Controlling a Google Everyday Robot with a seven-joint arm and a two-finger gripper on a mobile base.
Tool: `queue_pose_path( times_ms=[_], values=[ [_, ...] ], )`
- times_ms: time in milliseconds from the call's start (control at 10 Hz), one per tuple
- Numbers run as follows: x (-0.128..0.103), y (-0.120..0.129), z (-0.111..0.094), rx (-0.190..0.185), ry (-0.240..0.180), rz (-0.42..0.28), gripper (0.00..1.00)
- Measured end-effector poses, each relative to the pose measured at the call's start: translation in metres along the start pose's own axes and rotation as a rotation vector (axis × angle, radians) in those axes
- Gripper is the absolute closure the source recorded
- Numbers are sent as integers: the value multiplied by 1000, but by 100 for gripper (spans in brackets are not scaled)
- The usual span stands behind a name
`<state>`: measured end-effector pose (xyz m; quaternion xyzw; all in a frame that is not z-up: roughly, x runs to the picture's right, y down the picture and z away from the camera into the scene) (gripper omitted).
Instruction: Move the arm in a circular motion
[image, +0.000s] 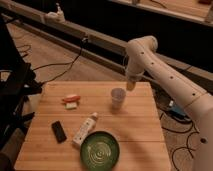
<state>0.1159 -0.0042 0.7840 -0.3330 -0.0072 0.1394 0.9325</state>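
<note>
The arm (165, 75) is large, white and glossy, with small dark dots along it. It reaches in from the right edge, bends at a rounded joint (141, 50) and points down. Its narrow tip, the gripper (131, 86), hangs over the far edge of the wooden table (135, 135), just behind and to the right of a pale cup (118, 98). It holds nothing that I can see.
On the table lie a green plate (100, 149) at the front, a white bottle (85, 129) on its side, a black block (59, 131) and a red and white item (71, 101). Cables run over the floor behind. A dark frame (12, 95) stands at the left.
</note>
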Motion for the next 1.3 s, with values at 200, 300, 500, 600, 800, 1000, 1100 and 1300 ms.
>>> queue_pose_path(
  times_ms=[200,300,500,600,800,1000,1100,1300],
  values=[
    [-49,19,12,-51,-77,-88,100],
    [-60,36,16,-85,-105,-117,100],
    [-59,75,20,-155,-140,-117,100],
    [-47,93,22,-188,-146,-81,100],
    [-8,118,23,-224,-131,22,100],
    [42,117,15,-189,-87,133,100],
    [64,107,6,-150,-55,164,100],
    [85,78,-12,-83,-11,163,100]
  ],
)
